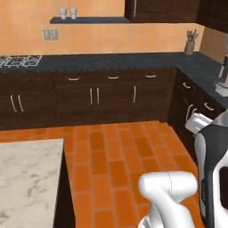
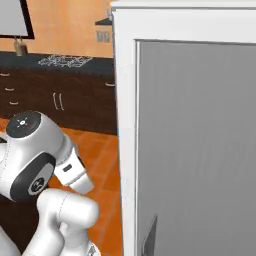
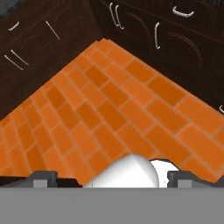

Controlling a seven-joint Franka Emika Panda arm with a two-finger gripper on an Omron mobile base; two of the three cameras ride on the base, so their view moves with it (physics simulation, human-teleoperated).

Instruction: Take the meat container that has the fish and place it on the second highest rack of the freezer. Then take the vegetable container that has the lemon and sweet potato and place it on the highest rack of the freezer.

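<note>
Orange floor tiles [image 1: 111,156] fill the middle of the left base view, with dark cabinets [image 1: 95,95] across the top and a marble counter [image 1: 26,178] at lower left. From the right base camera, the grey freezer [image 2: 195,150] door panel covers the right half, beside my arm. Through the hand camera, my gripper [image 3: 111,177] stands fully open at the bottom edge, holding nothing, over tiles.

Orange brick-patterned floor [image 1: 120,151], dark brown cabinets [image 1: 93,95], grey-veined marble island top [image 1: 26,178], white-framed grey freezer [image 2: 200,150]
</note>
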